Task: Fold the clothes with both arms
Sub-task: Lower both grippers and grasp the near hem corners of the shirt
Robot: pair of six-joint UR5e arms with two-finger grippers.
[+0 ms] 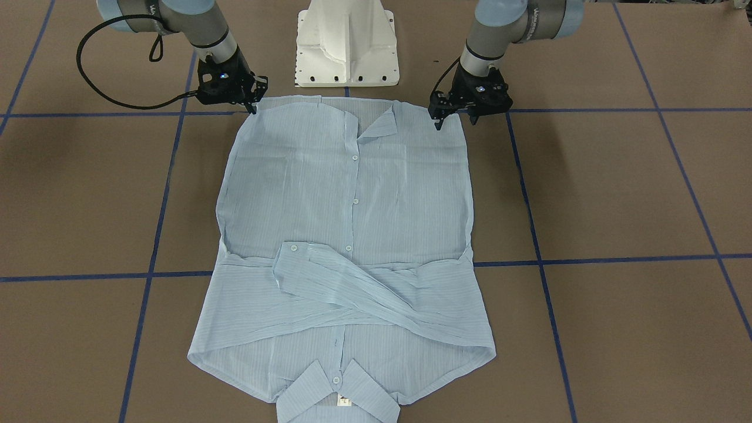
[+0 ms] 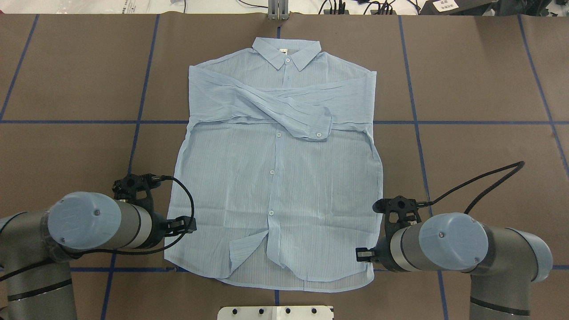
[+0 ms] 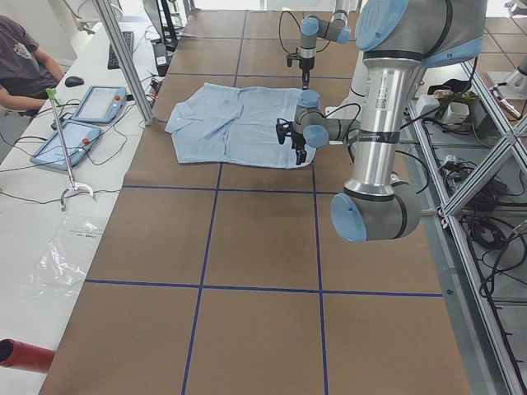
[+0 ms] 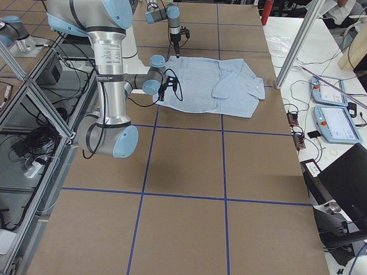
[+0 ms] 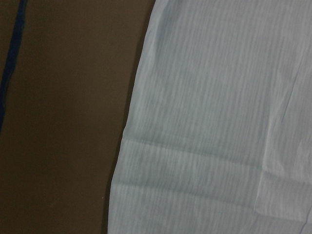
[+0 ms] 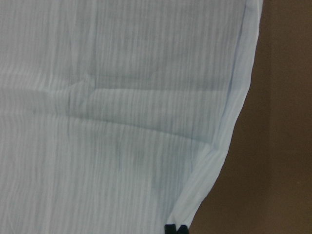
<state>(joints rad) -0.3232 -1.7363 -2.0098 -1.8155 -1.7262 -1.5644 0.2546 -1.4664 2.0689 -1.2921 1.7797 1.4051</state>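
Observation:
The light blue shirt [image 1: 352, 223] lies flat and face up on the brown table, buttons showing. Its collar [image 1: 338, 393] is on the far side from the robot and its hem is near the base. Both sleeves [image 1: 364, 294] are folded across the chest. One hem flap [image 1: 379, 126] by the placket is turned over. My left gripper [image 1: 456, 120] stands open astride the hem corner, one finger over the cloth and one off it. My right gripper [image 1: 254, 106] is at the other hem corner, and its fingertips [image 6: 174, 228] are shut on the shirt's edge.
The white pedestal base [image 1: 346, 47] stands just behind the hem, between the arms. Blue tape lines [image 1: 587, 259] cross the table. A side bench holds tablets [image 3: 78, 123], a seated person [image 3: 25, 66] is at its far end, and an aluminium post [image 3: 123, 58] stands by the shirt.

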